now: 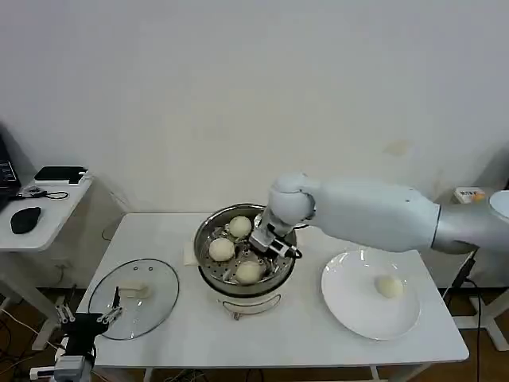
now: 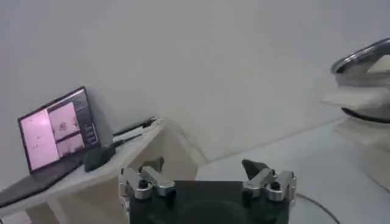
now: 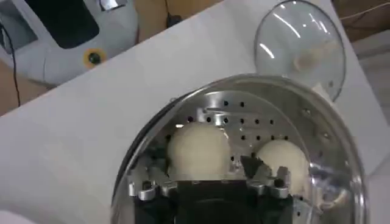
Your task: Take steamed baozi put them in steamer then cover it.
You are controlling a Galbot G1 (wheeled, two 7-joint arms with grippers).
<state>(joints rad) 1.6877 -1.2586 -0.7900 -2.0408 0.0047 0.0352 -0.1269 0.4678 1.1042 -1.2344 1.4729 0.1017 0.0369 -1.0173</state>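
White table (image 1: 302,350) below. Reached into steamer (image 1: 203,239) with right gripper (image 1: 266,243), fingers apart beside three steamed baozi (image 1: 222,249). Left fourth on plate (image 1: 350,310). Could dent soft buns if lifted crookedly. Parked left gripper (image 2: 204,165), fingers apart, by cover (image 1: 155,298).

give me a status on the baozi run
Right gripper open over the steamer; left gripper open, parked by the cover. Three baozi in, one on the plate. Nothing in the way.
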